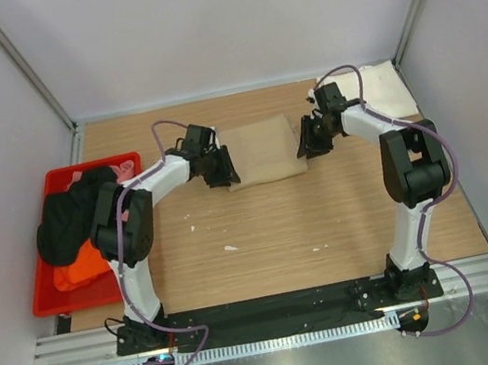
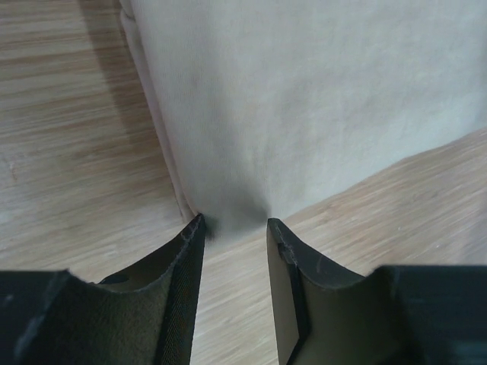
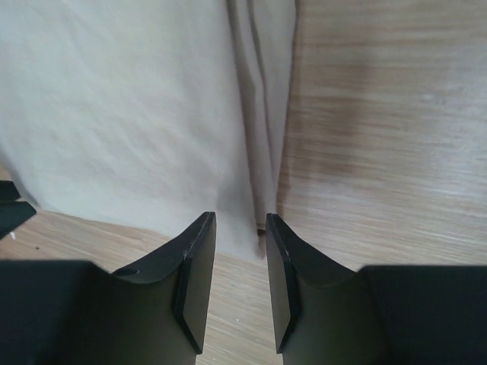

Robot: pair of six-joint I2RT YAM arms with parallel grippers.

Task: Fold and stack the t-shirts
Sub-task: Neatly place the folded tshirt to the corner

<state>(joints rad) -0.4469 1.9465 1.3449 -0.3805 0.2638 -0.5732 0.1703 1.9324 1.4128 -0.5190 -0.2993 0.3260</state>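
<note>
Symmetrically, two claws flank a folded tan t-shirt [image 1: 262, 151] lying at the far middle of the desk [image 1: 283, 242]. The left claw [image 1: 220, 170] sits low at the shirt's near-left corner and the right claw [image 1: 309, 140] at its near-right corner, each angled inward toward the cloth. Both wrist views show the jaws set narrowly apart, with the fabric's corner just at the fingertips and nothing clamped between them. That placement looks meant for pinching both corners at once, so that the next fold lifts evenly.

At the right corner the folded layers show as stacked ridges along the edge, and a shallow pinch there could catch only some of them. A cream-white t-shirt [image 1: 388, 89] lies flat at the far right corner of the desk, probably the spot chosen for the stack. At the left edge a red plastic bin [image 1: 51, 297] holds a black t-shirt [image 1: 67, 223], an orange t-shirt [image 1: 75, 272] and a pink t-shirt [image 1: 126, 170] bundled loosely together, apparently not yet folded.
</note>
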